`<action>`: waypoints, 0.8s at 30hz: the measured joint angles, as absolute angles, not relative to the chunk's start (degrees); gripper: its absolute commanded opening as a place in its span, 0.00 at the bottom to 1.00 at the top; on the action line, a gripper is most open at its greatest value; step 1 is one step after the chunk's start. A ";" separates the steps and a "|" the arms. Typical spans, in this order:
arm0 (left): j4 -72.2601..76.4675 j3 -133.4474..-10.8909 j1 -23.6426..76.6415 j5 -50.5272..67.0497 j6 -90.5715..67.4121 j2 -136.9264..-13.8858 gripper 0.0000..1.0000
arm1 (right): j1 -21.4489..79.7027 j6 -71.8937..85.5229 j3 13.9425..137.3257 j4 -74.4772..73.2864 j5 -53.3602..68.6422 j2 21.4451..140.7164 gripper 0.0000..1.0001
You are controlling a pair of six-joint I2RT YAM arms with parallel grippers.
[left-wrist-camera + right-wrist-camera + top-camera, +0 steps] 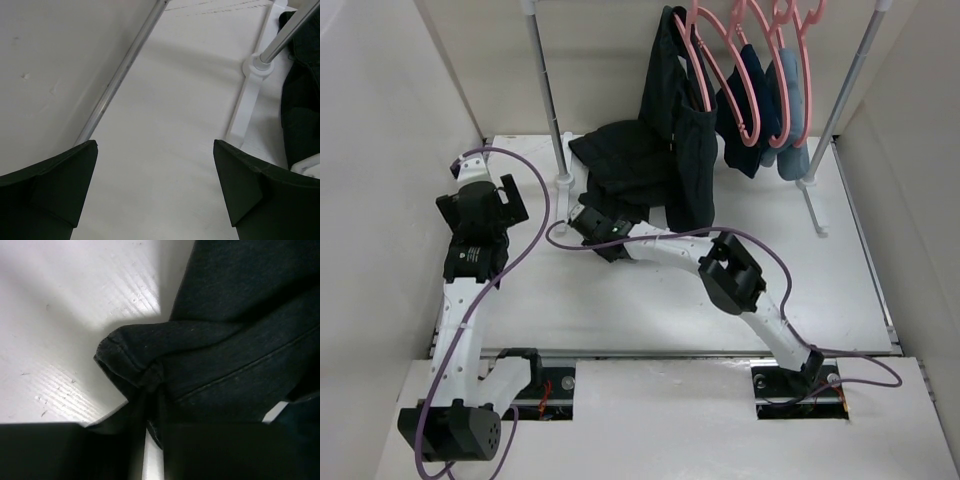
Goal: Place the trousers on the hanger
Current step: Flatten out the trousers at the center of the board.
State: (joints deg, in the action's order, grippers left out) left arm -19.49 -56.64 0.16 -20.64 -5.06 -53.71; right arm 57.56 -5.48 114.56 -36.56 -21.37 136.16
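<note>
— What lies on the tabletop [650, 300]?
— The trousers [630, 160], heaped at the foot of the rack [548, 100], with one part rising to the rack's rail
— And the hanger [704, 18]?
— Hooked on the rack's rail, right against the raised cloth, with more pink hangers [790, 20] beside it
— The right pincer [588, 222]?
— In front of the rack at the heap's near edge, pinching a hemmed fold of the trousers
— The left pincer [482, 200]?
— Left of the rack's pole, spread wide above the tabletop, nothing between its fingers

On table [720, 300], trousers [625, 160]; hanger [712, 70] above, behind them
</note>
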 measured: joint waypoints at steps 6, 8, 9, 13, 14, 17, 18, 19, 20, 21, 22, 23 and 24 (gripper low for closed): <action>-19.46 -56.64 -0.38 -24.80 -5.23 -53.74 1.00 | 56.75 -4.95 113.06 -32.95 -7.81 133.58 0.00; -19.53 -56.71 -0.51 -29.21 -6.35 -53.84 1.00 | 57.69 -6.68 112.71 -29.71 -0.69 131.72 0.00; -19.57 -56.84 -0.51 -32.08 -6.94 -53.89 1.00 | 59.02 -8.03 113.38 -28.67 1.65 130.85 0.00; -20.38 -58.87 -0.82 -39.83 -8.71 -53.98 1.00 | 68.01 -14.02 120.22 -25.65 6.68 128.11 1.00; -20.45 -59.53 -0.89 -40.73 -8.99 -53.93 1.00 | 70.37 -14.26 120.68 -24.23 7.53 126.69 1.00; -19.62 -61.89 -1.41 -41.67 -9.28 -53.01 1.00 | 74.39 -12.86 115.26 -23.62 9.74 120.18 1.00; -19.27 -62.02 -1.30 -41.34 -9.06 -52.84 1.00 | 74.50 -12.21 112.25 -22.92 10.52 117.73 1.00; -19.27 -61.93 -1.21 -40.25 -8.67 -52.69 1.00 | 73.73 -11.40 109.34 -21.89 10.87 115.33 1.00; -19.31 -61.63 -1.21 -38.63 -7.33 -52.69 1.00 | 72.40 -10.41 106.61 -20.62 10.94 113.16 1.00; -19.38 -61.25 -1.26 -36.32 -5.61 -52.69 1.00 | 70.46 -8.99 103.94 -19.46 10.81 111.07 1.00; -19.55 -60.77 -1.28 -32.69 -3.46 -52.86 1.00 | 67.99 -7.68 101.75 -18.74 10.26 109.40 1.00; -20.16 -60.20 -1.28 -28.69 -1.50 -53.21 1.00 | 65.43 -5.91 100.14 -17.69 9.17 108.27 1.00; -21.06 -59.59 -1.19 -24.91 0.75 -53.58 1.00 | 62.39 -5.26 98.43 -17.45 8.75 107.33 1.00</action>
